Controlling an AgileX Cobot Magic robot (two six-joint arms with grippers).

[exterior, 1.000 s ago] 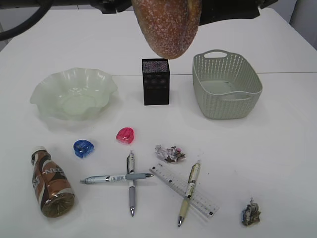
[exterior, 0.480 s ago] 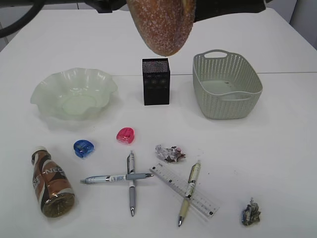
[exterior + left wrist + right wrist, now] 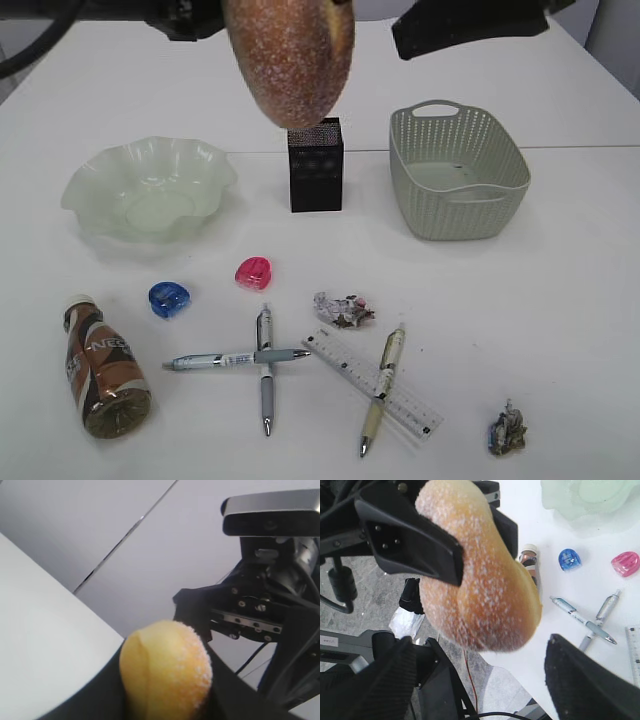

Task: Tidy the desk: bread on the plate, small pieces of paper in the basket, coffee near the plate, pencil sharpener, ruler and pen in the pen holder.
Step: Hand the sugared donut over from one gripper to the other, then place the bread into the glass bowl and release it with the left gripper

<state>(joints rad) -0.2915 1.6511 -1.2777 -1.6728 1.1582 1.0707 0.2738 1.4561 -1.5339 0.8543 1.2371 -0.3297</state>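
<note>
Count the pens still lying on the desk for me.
3. A grey pen lies upright in the exterior view, a silver pen crosses it, and a cream pen rests across the ruler. Inside the pen holder is hidden.

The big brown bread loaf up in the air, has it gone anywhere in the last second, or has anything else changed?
The sugar-dusted brown bread loaf, held aloft, has drifted left, toward the pale green wavy glass plate. The right arm's black fingers now stand clear of it. Everything on the white table stayed put.

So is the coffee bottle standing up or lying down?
Lying down. The coffee bottle rests on its side on the table, cap pointing away.
</note>
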